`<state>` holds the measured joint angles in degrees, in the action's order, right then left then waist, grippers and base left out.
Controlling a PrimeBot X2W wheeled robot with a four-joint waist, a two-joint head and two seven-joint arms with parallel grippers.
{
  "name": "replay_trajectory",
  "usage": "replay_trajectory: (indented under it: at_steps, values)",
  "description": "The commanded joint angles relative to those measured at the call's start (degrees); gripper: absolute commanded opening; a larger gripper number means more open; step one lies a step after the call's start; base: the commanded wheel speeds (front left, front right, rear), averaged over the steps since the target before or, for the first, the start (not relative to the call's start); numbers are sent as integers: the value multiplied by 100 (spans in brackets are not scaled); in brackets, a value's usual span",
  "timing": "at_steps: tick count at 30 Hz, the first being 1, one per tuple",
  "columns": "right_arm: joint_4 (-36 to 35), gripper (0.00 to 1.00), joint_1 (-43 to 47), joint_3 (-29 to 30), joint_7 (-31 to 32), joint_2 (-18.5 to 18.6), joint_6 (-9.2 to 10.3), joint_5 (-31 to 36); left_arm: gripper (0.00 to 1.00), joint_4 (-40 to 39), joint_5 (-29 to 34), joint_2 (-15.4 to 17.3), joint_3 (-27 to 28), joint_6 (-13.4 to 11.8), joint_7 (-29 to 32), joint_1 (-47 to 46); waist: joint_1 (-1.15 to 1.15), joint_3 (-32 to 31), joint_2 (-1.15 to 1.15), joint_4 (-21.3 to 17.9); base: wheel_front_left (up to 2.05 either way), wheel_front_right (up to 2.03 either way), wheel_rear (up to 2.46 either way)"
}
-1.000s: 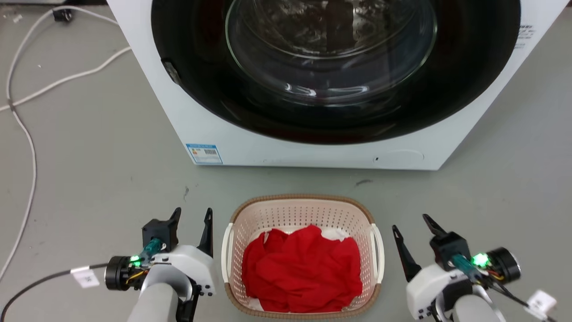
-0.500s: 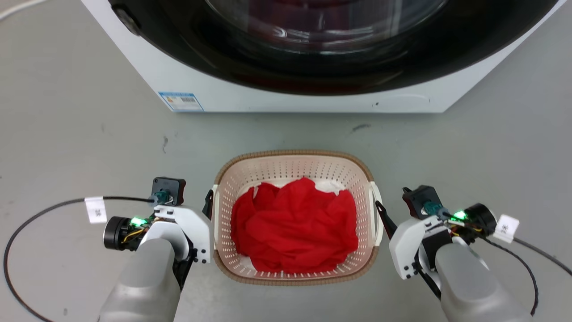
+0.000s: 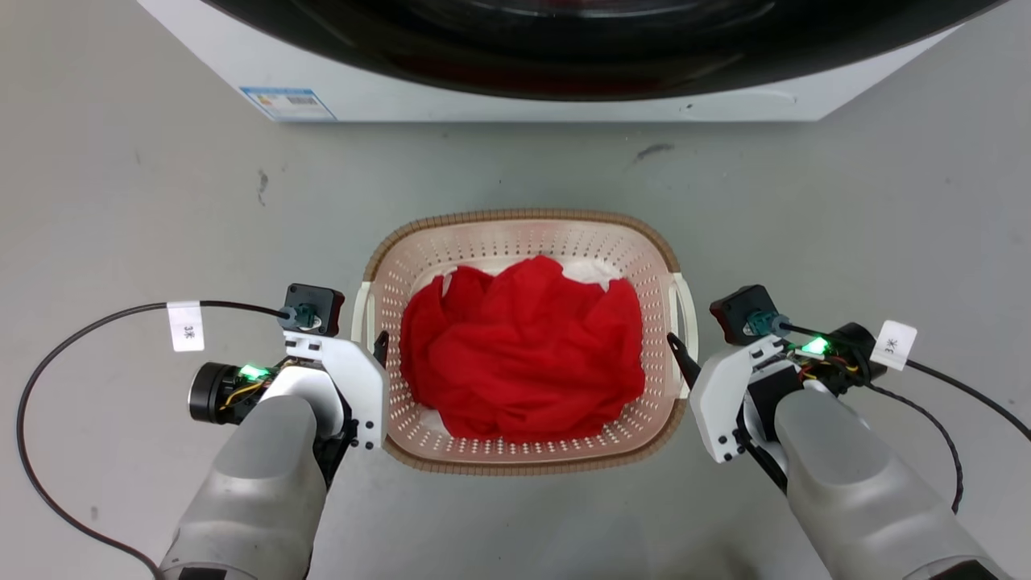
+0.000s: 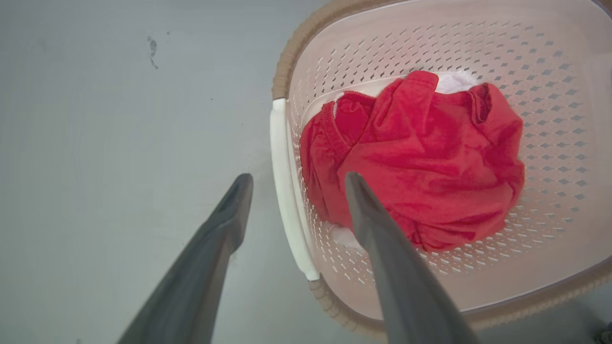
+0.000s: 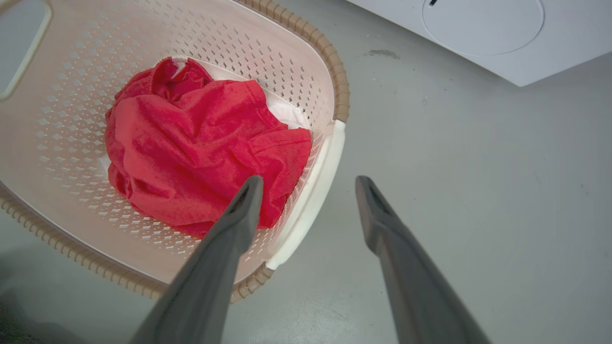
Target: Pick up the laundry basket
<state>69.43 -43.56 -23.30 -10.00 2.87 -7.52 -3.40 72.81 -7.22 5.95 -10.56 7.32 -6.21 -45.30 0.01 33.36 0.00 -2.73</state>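
Note:
The laundry basket (image 3: 523,216) stands on the grey floor, cream with perforated walls and a brown rim, holding a crumpled red cloth (image 3: 523,346) over something white. My left gripper (image 3: 366,346) is open at the basket's left side. In the left wrist view it (image 4: 297,177) straddles the white handle (image 4: 287,224), one finger over the floor and one over the red cloth (image 4: 430,162). My right gripper (image 3: 685,346) is open at the right side. In the right wrist view it (image 5: 310,179) straddles the other white handle (image 5: 325,157) the same way.
The white washing machine (image 3: 483,105) with its dark round door stands just beyond the basket. Black cables loop over the floor at the left (image 3: 32,387) and right (image 3: 966,387). Bare grey floor surrounds the basket.
The head camera has tilted down, so the whole picture shifted. Both grippers have moved down until their fingers straddle its side handles. The basket has stayed on the floor.

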Motion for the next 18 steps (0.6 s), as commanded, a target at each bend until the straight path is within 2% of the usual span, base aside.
replay_trajectory:
  at_steps: [1,18]
  values:
    - [32,100,-135,-71,40,1,6,-65,100,24,-26,23,-10,1,32,-110,-1,139,0,-3,0,0,0]
    - [218,100,-727,-571,195,-1,5,-663,100,86,-136,86,-192,7,147,-546,-1,1027,0,10,0,0,0]
